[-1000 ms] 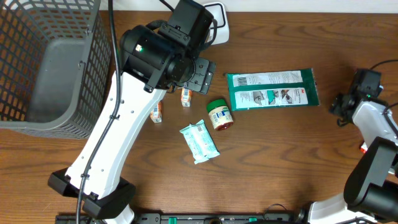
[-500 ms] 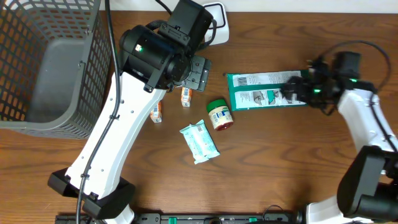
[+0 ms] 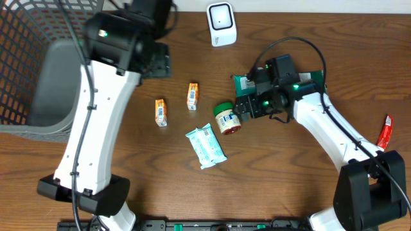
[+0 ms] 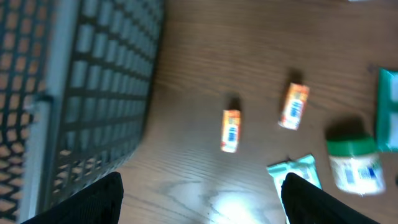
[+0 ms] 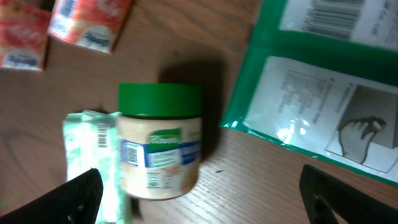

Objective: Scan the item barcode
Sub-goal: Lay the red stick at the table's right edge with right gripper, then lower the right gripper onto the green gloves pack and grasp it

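While the small white barcode scanner [image 3: 221,24] stands at the far edge of the brown wooden bench [image 3: 289,179], the short beige jar with a green lid [image 3: 227,119] lies on its side well apart from the scanner, on the robot's side of it. Its long axis runs roughly toward the scanner, lid end nearer, base away. The right pincer [image 5: 214,193] hangs just beside the lid end, jaws spread wide, gripping nothing. Left of the scanner, by the grey mesh basket [image 3: 19,38], the left pincer [image 4: 205,202] also gapes empty.
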`<state>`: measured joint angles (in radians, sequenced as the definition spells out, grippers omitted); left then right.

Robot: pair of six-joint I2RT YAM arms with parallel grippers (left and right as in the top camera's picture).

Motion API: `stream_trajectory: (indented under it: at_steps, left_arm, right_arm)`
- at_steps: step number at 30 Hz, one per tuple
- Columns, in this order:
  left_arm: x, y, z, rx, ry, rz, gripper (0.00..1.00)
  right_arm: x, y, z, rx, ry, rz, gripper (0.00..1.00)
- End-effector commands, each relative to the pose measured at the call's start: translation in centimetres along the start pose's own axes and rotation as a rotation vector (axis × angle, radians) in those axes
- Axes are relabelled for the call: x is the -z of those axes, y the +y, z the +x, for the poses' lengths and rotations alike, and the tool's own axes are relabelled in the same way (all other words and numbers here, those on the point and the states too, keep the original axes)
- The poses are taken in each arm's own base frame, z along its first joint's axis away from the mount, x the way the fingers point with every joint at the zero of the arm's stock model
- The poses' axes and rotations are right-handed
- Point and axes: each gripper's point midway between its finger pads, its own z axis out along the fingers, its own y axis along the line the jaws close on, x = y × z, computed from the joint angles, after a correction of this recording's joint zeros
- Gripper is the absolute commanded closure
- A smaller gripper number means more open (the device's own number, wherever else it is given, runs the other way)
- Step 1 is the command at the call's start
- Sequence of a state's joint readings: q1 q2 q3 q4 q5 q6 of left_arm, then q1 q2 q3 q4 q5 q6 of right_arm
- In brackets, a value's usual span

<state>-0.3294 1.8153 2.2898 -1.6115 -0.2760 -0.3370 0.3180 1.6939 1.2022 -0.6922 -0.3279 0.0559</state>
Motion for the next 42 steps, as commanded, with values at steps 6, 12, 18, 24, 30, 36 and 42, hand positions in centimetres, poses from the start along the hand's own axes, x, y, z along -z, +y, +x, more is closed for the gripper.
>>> stream_trajectory:
  at_steps: [6,12,18,24,30,36,42]
  left_arm:
    - [-0.6,3.3,1.0,0.106,0.068,-0.079,0.18]
    - [-0.6,3.3,1.0,0.106,0.068,-0.079,0.18]
    - [-0.6,3.3,1.0,0.106,0.068,-0.079,0.18]
    - [-0.6,3.3,1.0,0.106,0.068,-0.079,0.18]
    - [-0.6,3.3,1.0,0.106,0.068,-0.079,0.18]
    - [-0.6,3.3,1.0,0.106,0.068,-0.079,0.18]
    - [-0.6,3.3,1.0,0.106,0.068,-0.079,0.18]
  right_arm:
    - [2.8,0.2,-4.5,0.065,-0.123,0.096,0.01]
    - [3.1,-1.8,-7.2,0.050,-0.228,0.158,0.29]
    - [1.6,-4.6,-9.4,-0.053,-0.311,0.272,0.99]
    - [-3.9,-6.4,-11.2,-0.053,-0.349,0.268,0.99]
    - [-9.3,-8.1,-11.1,-0.052,-0.345,0.267,0.99]
    - [-9.4,-8.3,-8.7,-0.072,-0.243,0.280,0.99]
    - [-7.2,-7.9,-2.9,-0.114,-0.005,0.307,0.98]
